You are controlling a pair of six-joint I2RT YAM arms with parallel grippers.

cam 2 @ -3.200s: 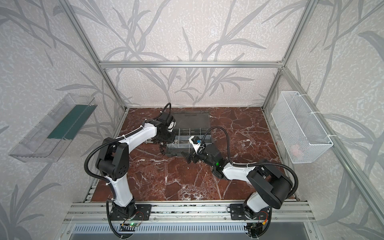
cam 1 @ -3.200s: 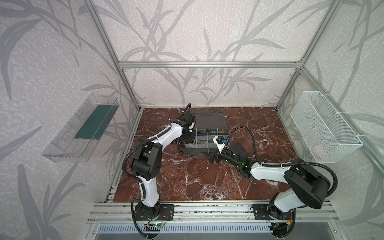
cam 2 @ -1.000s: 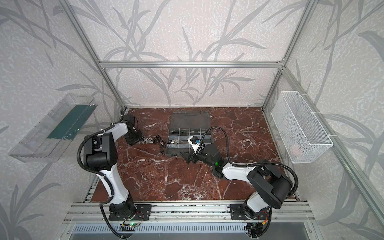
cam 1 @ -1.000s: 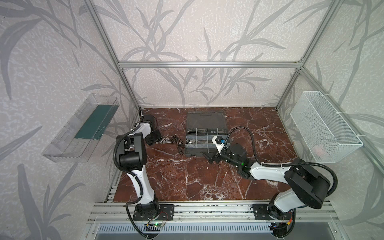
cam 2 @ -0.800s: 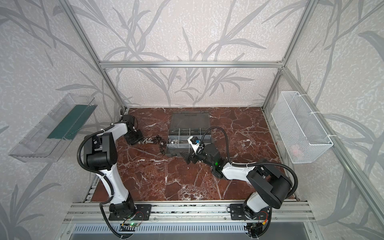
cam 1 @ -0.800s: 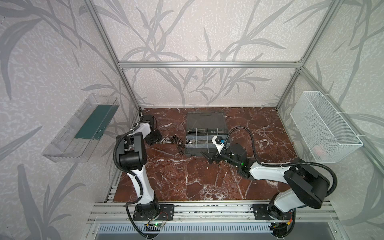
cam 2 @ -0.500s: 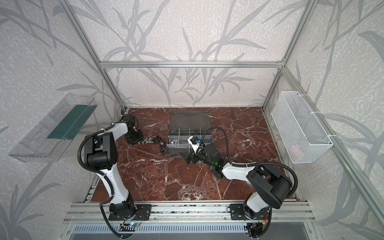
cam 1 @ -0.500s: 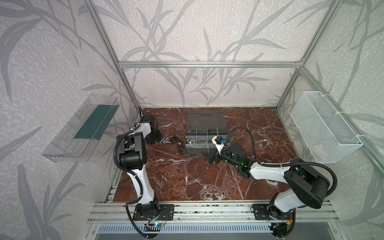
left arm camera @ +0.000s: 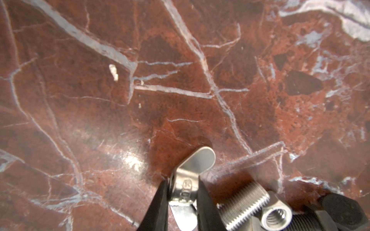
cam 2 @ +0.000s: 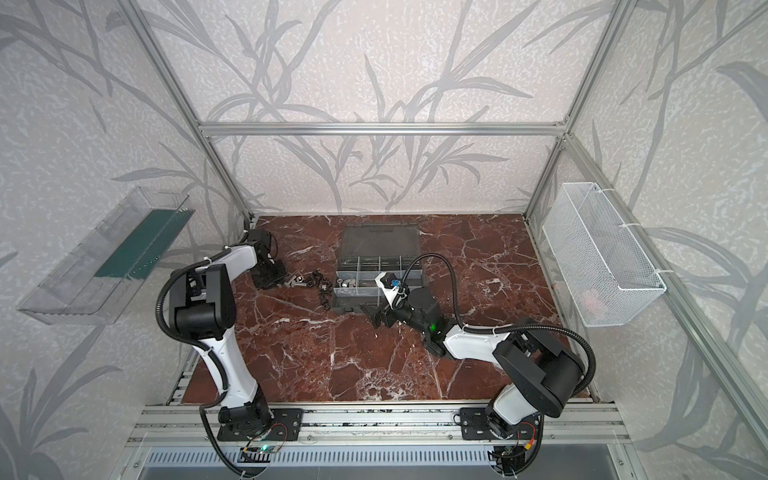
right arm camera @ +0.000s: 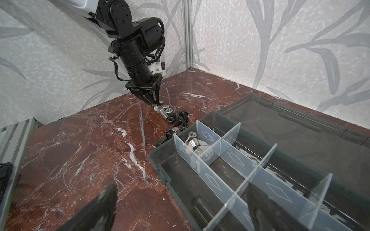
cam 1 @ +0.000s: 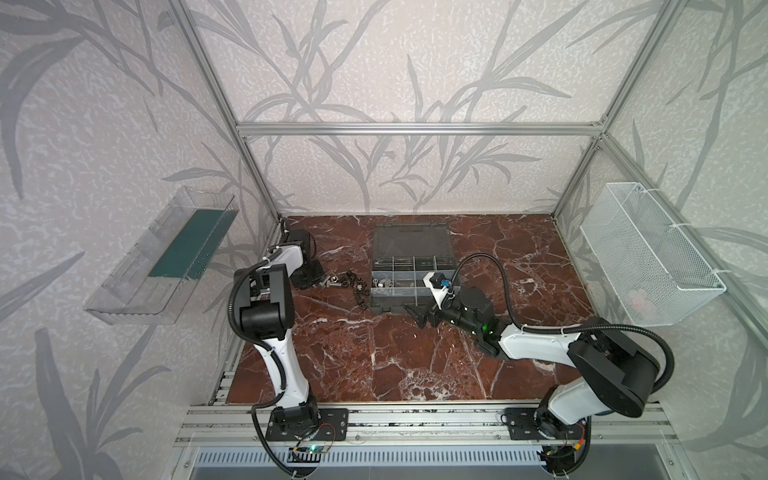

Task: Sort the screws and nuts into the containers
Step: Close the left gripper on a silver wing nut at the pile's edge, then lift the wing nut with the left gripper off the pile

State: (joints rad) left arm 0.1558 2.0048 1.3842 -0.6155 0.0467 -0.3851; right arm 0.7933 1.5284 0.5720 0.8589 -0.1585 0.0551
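Both top views, ground: red-brown veined marble tabletop (cam 1: 374,357).
Both top views, case: a dark grey plastic organizer case (cam 1: 376,305) lay open near the back middle, with its flat lid (cam 1: 409,243) toward the rear wall. Its containers (cam 1: 415,291), small compartments with translucent dividers, lay on the near side.
Both top views, loose stock: black and silver screws and nuts (cam 1: 358,289) lay scattered on the marble just left of the case.
Both top views, left gripper (cam 1: 321,284): low at the left end of the scatter; jaws too small to read.
Both top views, right gripper (cam 2: 372,313): jaws spread wide, at the middle of the case's near edge.

Left wrist, left gripper (left arm camera: 183,202): black fingers (left arm camera: 160,206) pressed on either side of a shiny silver wing nut (left arm camera: 188,180), pinching it.
Left wrist, neighbours: a silver threaded screw (left arm camera: 244,202) lay just beside it, a silver hex nut (left arm camera: 276,217) touched that shaft, and a black bolt head (left arm camera: 340,208) lay beyond.

Right wrist, right gripper (right arm camera: 182,189): fingers far apart, nothing between them; one over marble, one over the case.
Right wrist, containers (right arm camera: 230,160): silver pieces (right arm camera: 197,145) lay in one compartment by the case's end wall.
Right wrist, left gripper (right arm camera: 154,103): tips drawn close together at table level, at the far end of the scatter (right arm camera: 176,118).
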